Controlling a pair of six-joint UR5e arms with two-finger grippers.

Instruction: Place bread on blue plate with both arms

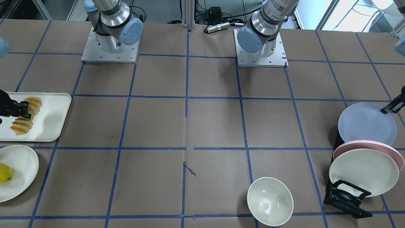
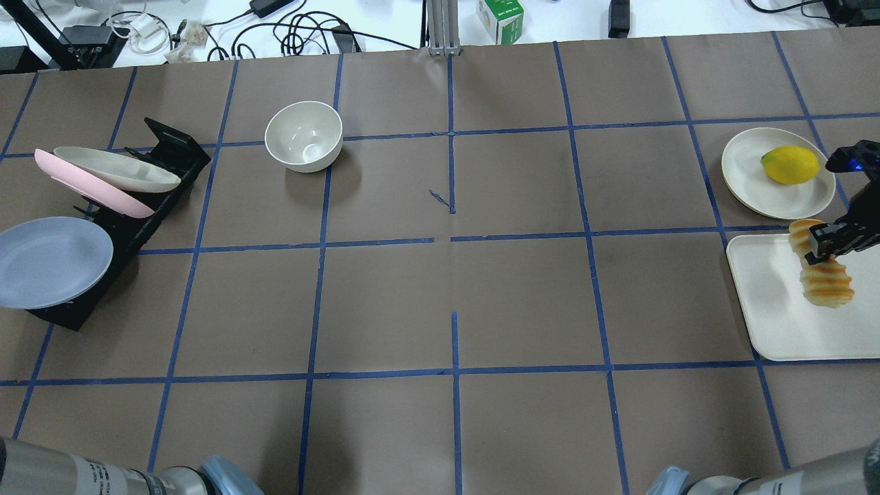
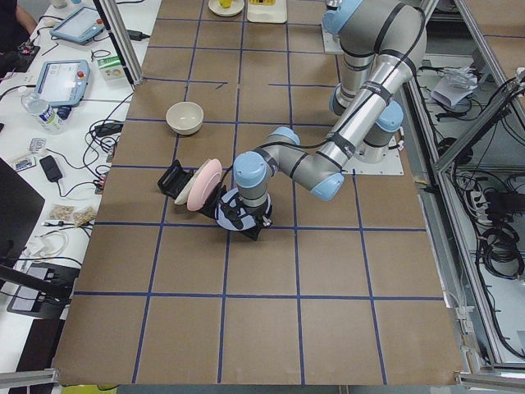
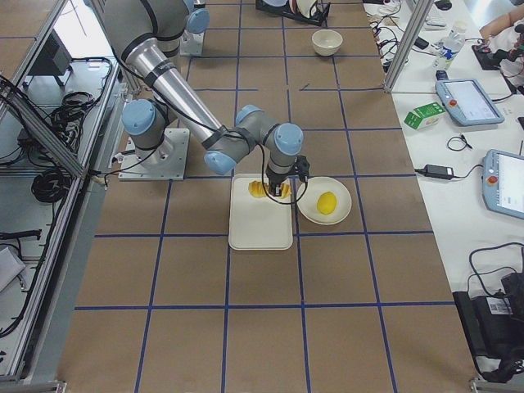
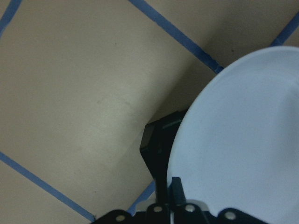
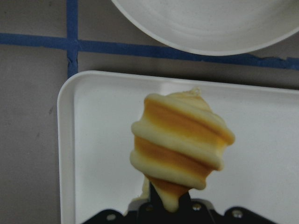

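The bread [image 2: 825, 282], a ridged golden-orange loaf, is held at its middle by my right gripper [image 2: 821, 251], which is shut on it over the white tray [image 2: 770, 323]. In the right wrist view the bread [image 6: 180, 149] hangs between the fingers, seemingly just above the tray. The blue plate [image 1: 367, 123] sits at the near end of the black rack [image 2: 151, 199]. My left gripper [image 1: 387, 109] is shut on its rim. The left wrist view shows the rim [image 5: 233, 140] between the fingers. The left gripper is out of the overhead view.
A cream plate [image 2: 749, 179] with a yellow fruit [image 2: 790, 165] lies beyond the tray. The rack also holds a pink plate [image 2: 82, 185] and a cream plate [image 2: 117, 168]. A cream bowl [image 2: 304, 135] stands on the table past the rack.
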